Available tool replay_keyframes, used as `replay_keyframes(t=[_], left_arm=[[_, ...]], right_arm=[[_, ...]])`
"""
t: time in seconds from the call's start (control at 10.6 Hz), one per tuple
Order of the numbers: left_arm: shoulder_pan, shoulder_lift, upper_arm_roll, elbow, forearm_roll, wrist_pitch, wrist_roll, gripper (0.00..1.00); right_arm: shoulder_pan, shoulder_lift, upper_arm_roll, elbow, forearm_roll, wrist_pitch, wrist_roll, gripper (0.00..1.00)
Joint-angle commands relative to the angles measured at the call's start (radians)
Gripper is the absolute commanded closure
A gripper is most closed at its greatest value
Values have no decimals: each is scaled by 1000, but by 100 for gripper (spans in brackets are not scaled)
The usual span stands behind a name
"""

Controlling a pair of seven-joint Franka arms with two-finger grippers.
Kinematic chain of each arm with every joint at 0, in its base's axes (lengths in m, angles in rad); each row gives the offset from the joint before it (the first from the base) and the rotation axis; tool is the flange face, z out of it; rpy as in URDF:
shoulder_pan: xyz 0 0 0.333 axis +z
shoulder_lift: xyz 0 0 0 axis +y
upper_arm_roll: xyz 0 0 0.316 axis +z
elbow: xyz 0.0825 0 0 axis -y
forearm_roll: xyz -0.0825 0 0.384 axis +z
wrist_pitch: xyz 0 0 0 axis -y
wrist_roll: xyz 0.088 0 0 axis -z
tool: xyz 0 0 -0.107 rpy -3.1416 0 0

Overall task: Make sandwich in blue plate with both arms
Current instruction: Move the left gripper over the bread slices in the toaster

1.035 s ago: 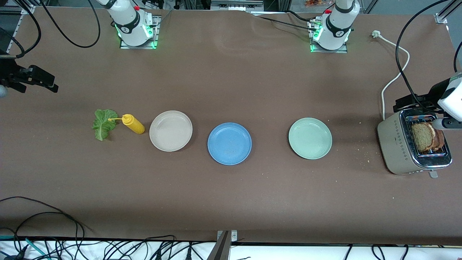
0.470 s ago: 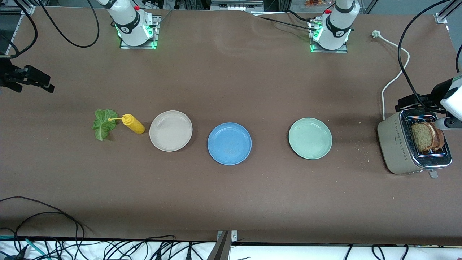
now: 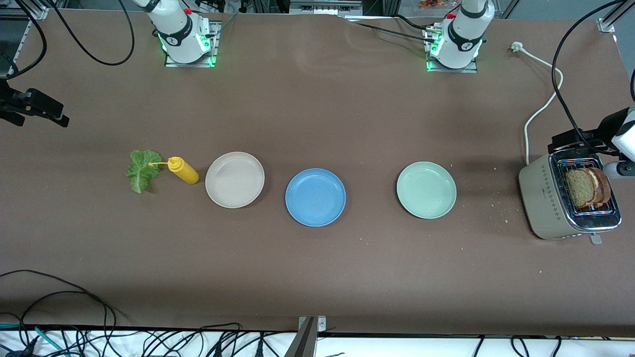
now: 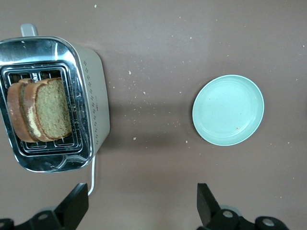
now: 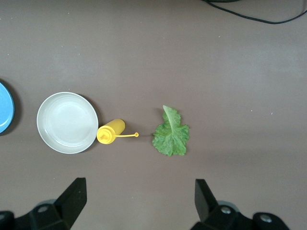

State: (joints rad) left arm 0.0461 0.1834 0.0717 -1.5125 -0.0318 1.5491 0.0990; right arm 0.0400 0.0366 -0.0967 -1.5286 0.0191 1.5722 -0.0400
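Note:
The blue plate lies bare at mid-table. Two brown bread slices stand upright in a toaster at the left arm's end of the table. At the right arm's end, a green lettuce leaf lies flat on the table. My left gripper hangs open over the table beside the toaster, holding nothing. High over the table's end near the lettuce, my right gripper is open and holds nothing.
A yellow squeeze bottle lies between the lettuce and a beige plate. A pale green plate sits between the blue plate and the toaster. The toaster's white cord runs toward the robots' bases. Crumbs dot the table near the toaster.
Both grippers have drifted outward toward their own ends of the table, still open. Nothing on the table has moved.

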Motion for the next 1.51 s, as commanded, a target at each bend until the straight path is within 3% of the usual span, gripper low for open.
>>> replay_keyframes(t=[0.0,0.19,0.85,1.41], left_arm=[[37,19,2,11,25,-1,57,2],[50,51,2,14,105,8,85,6],[159,169,2,17,101,118,183,10],[185,235,2,15,116,178,191,26]], right_arm=[[-3,2,2,25,-4,-12,0,0],[-3,2,2,30,-4,-12,-3,0],[-3,2,3,39,4,-6,-3,0],[-3,2,3,39,5,9,-3,0]])
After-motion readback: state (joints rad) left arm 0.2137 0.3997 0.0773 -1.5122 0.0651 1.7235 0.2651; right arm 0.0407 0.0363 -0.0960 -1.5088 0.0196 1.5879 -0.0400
